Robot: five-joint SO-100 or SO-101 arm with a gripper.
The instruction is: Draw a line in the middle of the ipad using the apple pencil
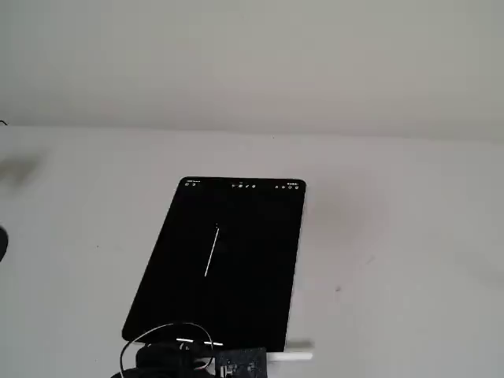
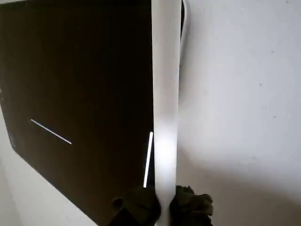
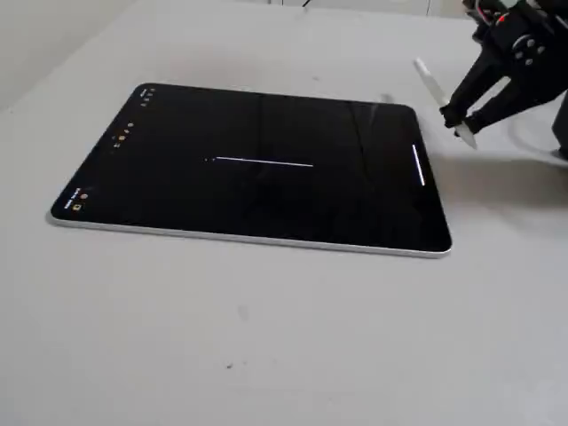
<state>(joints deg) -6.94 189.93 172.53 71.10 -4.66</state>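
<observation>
The ipad (image 1: 244,276) lies flat on the pale table, icons along its far short edge. The line (image 1: 211,252) is a thin white stroke near the screen's middle. It also shows in the wrist view (image 2: 51,132) and in the other fixed view (image 3: 264,162). A second short white stroke (image 3: 418,166) sits near the ipad's edge closest to the arm. My gripper (image 3: 460,120) is shut on the apple pencil (image 3: 437,93) and holds it tilted above the table, just off that edge. In the wrist view the apple pencil (image 2: 165,108) runs up from my gripper (image 2: 162,207) along the ipad's (image 2: 84,70) edge.
A pale cable (image 1: 150,342) loops over the ipad's near edge beside the arm (image 1: 236,364). A dark object (image 1: 2,244) sits at the left edge of a fixed view. A plain wall (image 1: 252,63) stands behind the table (image 3: 266,337).
</observation>
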